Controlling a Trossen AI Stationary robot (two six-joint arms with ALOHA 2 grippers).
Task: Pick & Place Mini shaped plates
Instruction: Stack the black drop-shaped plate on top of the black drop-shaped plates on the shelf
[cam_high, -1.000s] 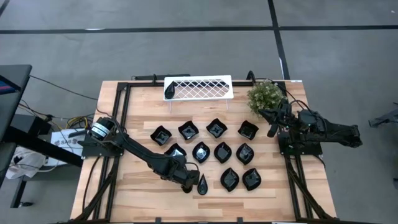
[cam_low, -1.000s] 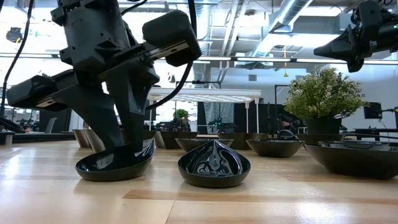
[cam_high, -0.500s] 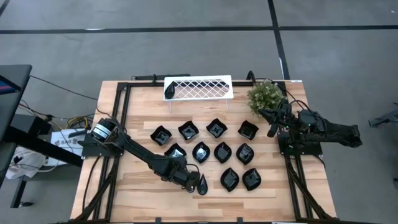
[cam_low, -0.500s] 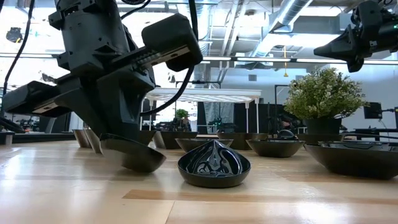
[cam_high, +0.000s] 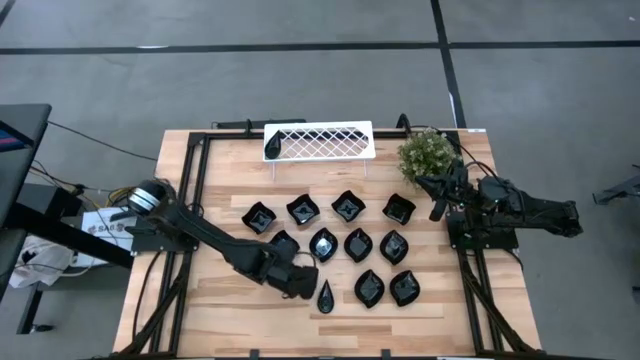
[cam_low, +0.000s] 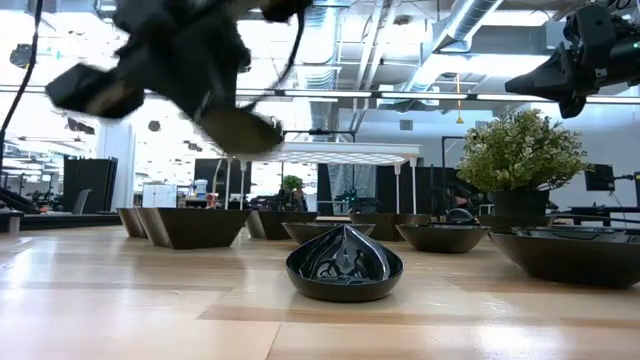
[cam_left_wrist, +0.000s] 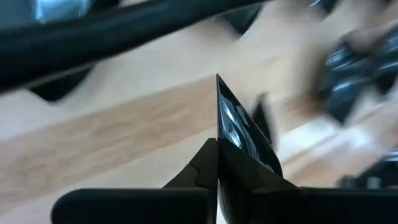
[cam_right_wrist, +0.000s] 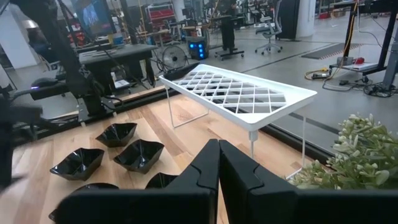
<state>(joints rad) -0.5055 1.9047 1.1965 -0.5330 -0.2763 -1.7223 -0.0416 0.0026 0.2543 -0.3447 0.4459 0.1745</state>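
Held plate: a narrow teardrop plate (cam_left_wrist: 239, 127) is pinched on edge in the left claw (cam_left_wrist: 217, 163), lifted clear of the worktop (cam_high: 230, 300); in the low view it hangs high as a dark blurred shape (cam_low: 238, 130).
Change: a second ago this plate sat flat on the wood under the claw; half a second ago it was tilted with one rim up; now it is airborne and the arm has drawn back toward the middle rows.
Left claw: closed on the plate's rim, near the front row in the high view (cam_high: 300, 283).
Teardrop on worktop: another teardrop plate (cam_high: 326, 296) lies just beside the claw; the low view shows it closest to the camera (cam_low: 344, 266).
Other plates: the rest sit in three loose rows (cam_high: 348, 206), unmoved.
Rack: white rack (cam_high: 320, 140) at the back edge, with one plate at its left end (cam_high: 271, 149).
Right claw: closed, parked beside the plant (cam_high: 427, 153), unchanged (cam_high: 437, 207).
Hard to read: the left arm is motion-smeared in the low view; the left wrist view is blurred beyond the plate.
View differences: only the left wrist view shows the grip itself; the right wrist view shows the rack's lattice (cam_right_wrist: 239, 93) and nearby plates.
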